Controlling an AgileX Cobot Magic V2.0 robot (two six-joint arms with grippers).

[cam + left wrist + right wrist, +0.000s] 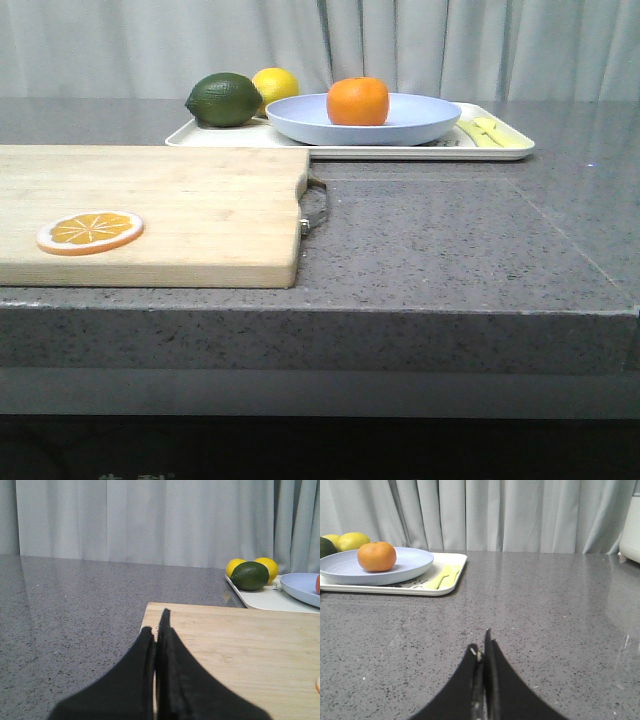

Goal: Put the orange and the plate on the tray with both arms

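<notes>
The orange (358,101) sits in the pale lavender-blue plate (420,125), and the plate rests on the white tray (400,150) at the back of the grey counter. All three also show in the right wrist view: the orange (377,556), the plate (410,562), the tray (451,580). The plate's edge (300,586) and the tray (265,599) show in the left wrist view. My left gripper (158,622) is shut and empty, low over the wooden board's edge. My right gripper (482,642) is shut and empty over bare counter, well short of the tray. Neither gripper shows in the front view.
A dark green lime (224,100) and a yellow lemon (276,87) sit on the tray's left end, yellow-green cutlery (492,132) on its right end. A wooden cutting board (180,205) with an orange slice (90,232) lies front left. A white appliance (631,525) stands far right.
</notes>
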